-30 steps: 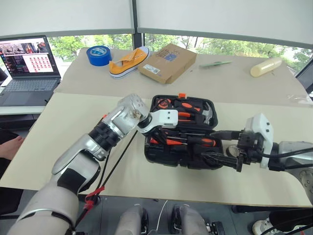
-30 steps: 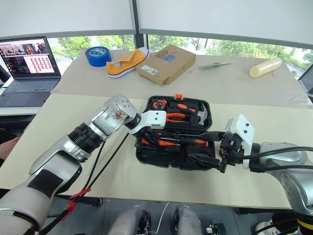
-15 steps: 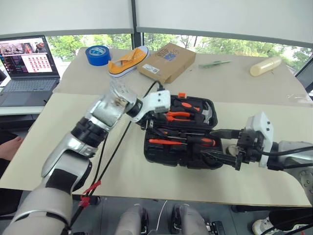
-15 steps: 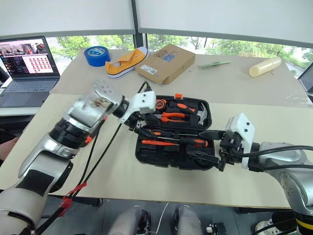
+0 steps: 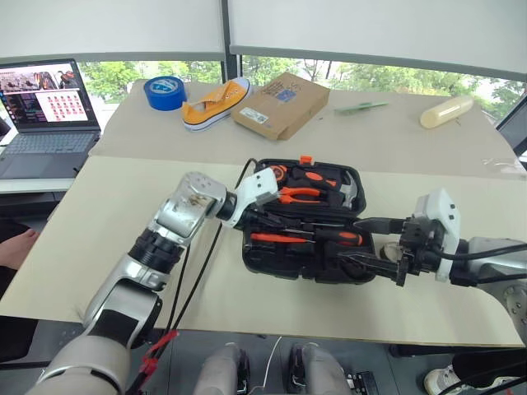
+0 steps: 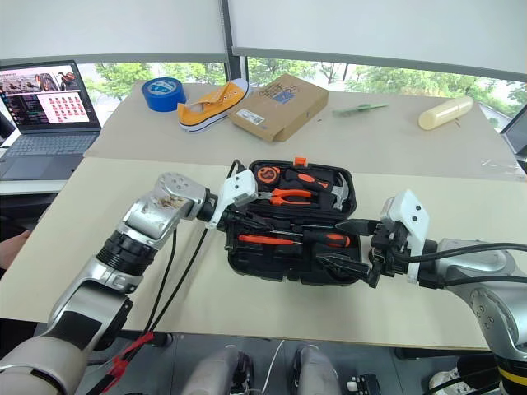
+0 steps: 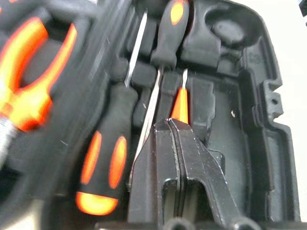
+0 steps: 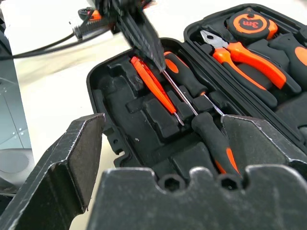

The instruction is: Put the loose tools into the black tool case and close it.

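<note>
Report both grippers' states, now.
Left gripper: shut, holding nothing, over the black tool case.
Right gripper: open, empty.

Silver-grey arms w/ black ribbed wrist collars; white housings at grippers. Black cable (image 5: 194,271) along left arm, red tie. Fingers (image 8: 72,163) matt black, scuffed.
</note>
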You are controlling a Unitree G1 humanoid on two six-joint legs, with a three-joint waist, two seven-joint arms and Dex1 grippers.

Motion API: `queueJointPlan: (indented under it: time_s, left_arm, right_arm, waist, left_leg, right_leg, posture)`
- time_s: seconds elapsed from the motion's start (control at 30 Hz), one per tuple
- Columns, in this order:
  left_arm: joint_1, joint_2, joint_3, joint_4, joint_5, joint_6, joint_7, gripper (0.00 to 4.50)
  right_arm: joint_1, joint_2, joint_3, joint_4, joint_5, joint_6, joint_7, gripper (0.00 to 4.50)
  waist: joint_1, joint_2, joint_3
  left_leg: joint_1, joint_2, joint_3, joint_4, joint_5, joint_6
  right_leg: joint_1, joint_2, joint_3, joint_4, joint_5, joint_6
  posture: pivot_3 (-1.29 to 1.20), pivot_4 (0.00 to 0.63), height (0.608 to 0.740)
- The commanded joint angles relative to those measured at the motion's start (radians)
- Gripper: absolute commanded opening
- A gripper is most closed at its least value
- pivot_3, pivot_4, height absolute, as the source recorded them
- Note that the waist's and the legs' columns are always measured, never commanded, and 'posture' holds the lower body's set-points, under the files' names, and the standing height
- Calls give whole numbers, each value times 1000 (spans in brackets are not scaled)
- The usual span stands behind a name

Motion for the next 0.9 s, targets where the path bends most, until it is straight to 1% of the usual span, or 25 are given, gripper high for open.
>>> queueJointPlan:
  time_s: [0.03, 0.17, 0.3, 0.43, 0.53, 0.6, 0.9]
  left_arm:
    - [36, 18, -46, -46, 29, -21, 4, 49]
    - [65, 31, -70, -51, 48, -41, 17, 49]
    - [98, 52, -85, -65, 67, -75, 29, 49]
    - [62, 28, -18, -44, 27, -73, 53, 49]
    - [34, 16, 42, -57, -35, -43, 37, 49]
    - [23, 19, 56, -60, -53, -33, 28, 49]
    - [33, 9, 19, 2, -9, -112, 47, 49]
  right_arm:
    - [-12, -1, -12, -11, 4, -9, -6, 4500]
    - [-15, 3, -7, -11, 8, -7, -14, 4500]
    - [-12, 7, -3, -3, 3, -10, -18, 4500]
    - [-16, 10, 2, 1, 1, -10, -17, 4500]
    - [-17, 11, 6, 5, -2, -12, -14, 4500]
    - [-18, 11, 10, 11, -4, -14, -11, 4500]
    - [-28, 10, 16, 21, 1, -12, -8, 4500]
  waist:
    - [0, 0, 0]
    - [3, 0, 0]
    - [1, 0, -1]
    - [1, 0, -1]
    - [1, 0, -1]
    - [1, 0, -1]
    - [2, 0, -1]
  left_leg:
    - [0, 0, 0, 0, 0, 0]
    - [1, 0, 0, 0, 0, 0]
    - [7, 0, 0, -1, 0, 0]
    - [7, 1, 0, -1, 0, 0]
    - [7, 1, 0, -1, 0, 0]
    - [6, 1, 0, -1, 0, 0]
    - [6, 0, 1, -1, -1, 1]
  right_leg:
    - [0, 0, 0, 0, 0, 0]
    - [2, 0, 1, 0, 0, 0]
    - [6, -1, 2, -1, 0, 0]
    - [6, -1, 4, 0, 0, 0]
    - [5, -1, 5, 0, 0, 0]
    - [4, -1, 5, 1, 0, 0]
    - [4, -1, 5, 0, 0, 0]
  posture:
    - [0, 150, 731]
    - [0, 150, 731]
    - [0, 150, 731]
    - [0, 150, 731]
    - [0, 150, 731]
    - [0, 150, 731]
    - [0, 150, 731]
